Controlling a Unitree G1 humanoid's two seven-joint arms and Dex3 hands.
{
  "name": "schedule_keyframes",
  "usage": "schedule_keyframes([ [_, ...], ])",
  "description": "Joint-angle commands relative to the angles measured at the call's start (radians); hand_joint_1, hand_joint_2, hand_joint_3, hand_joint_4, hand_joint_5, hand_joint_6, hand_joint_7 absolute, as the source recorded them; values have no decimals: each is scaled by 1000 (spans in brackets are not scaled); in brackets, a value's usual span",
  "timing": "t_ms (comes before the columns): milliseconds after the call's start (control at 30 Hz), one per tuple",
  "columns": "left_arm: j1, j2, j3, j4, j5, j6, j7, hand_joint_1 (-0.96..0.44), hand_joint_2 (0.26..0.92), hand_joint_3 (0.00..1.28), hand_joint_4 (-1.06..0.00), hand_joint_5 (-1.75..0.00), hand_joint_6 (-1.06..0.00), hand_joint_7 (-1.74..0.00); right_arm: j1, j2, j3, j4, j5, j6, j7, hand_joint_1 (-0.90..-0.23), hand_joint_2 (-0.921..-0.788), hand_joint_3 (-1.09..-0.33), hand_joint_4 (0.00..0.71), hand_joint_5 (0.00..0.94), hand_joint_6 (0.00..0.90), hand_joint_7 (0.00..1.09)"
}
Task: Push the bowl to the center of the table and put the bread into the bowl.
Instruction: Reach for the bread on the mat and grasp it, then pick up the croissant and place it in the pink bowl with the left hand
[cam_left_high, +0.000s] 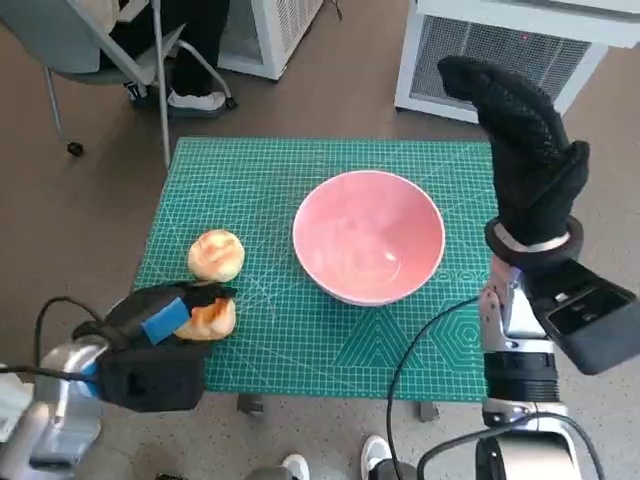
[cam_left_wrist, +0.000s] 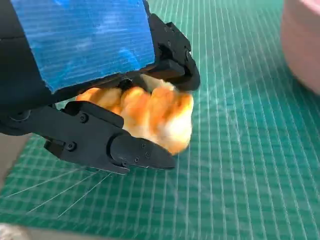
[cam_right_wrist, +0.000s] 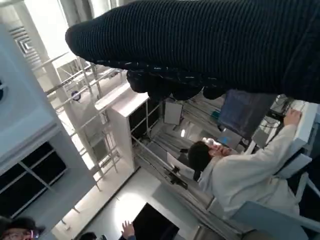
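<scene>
At the lower left of the head view, the left robot hand grips one bread roll between its black fingers, low over the green mat on the tabletop. A second bread roll lies just beside it, higher in the frame. The pink bowl sits near the mat's middle. The right robot hand is raised at the right, fingers extended, holding nothing.
</scene>
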Motion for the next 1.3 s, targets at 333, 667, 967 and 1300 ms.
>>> schedule_keyframes([
  [333,38,22,41,-13,-41,-82,0,0,897,182,-650,-1233,-501,-1284,19,4,-1,13,-23,2,-4,-574,-921,-837,235,57,-1,685],
  [667,-25,24,144,-198,-114,-18,-63,0,919,159,-613,-1237,-496,-1317,16,2,-2,21,-14,-2,7,-574,-921,-840,231,63,-1,682],
  [967,-193,-41,174,-340,-168,54,-46,0,921,148,-618,-1215,-511,-1314,14,-5,-3,16,-15,4,7,-573,-921,-842,227,71,-1,678],
  [1300,-477,-179,72,-256,-167,16,27,0,920,142,-624,-1192,-518,-1323,13,-15,-7,18,-18,1,8,-572,-921,-842,223,81,-1,678],
])
